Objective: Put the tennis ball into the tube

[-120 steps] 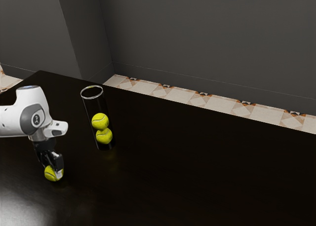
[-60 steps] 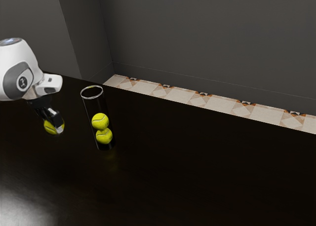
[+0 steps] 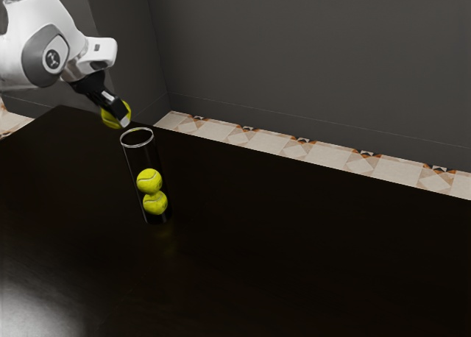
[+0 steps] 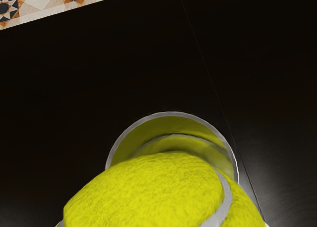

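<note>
In the exterior view my gripper (image 3: 118, 119) is shut on a yellow tennis ball (image 3: 107, 118), held up just above the tube's rim and slightly toward the exterior view's left. The clear tube (image 3: 137, 144) stands upright on the table, with two tennis balls (image 3: 150, 181) stacked in its lower part. In the wrist view the held ball (image 4: 148, 192) overlaps the tube's round rim (image 4: 171, 113) and hides part of the opening. Yellow of a ball is visible inside the tube.
The dark table (image 3: 294, 256) extends around the tube, its far edge running toward a tiled floor (image 3: 302, 149). Grey walls (image 3: 316, 57) rise behind it.
My gripper has lifted the ball from the table, up and then toward the exterior view's right, to near the tube's mouth. The tube and its two balls have stayed put.
</note>
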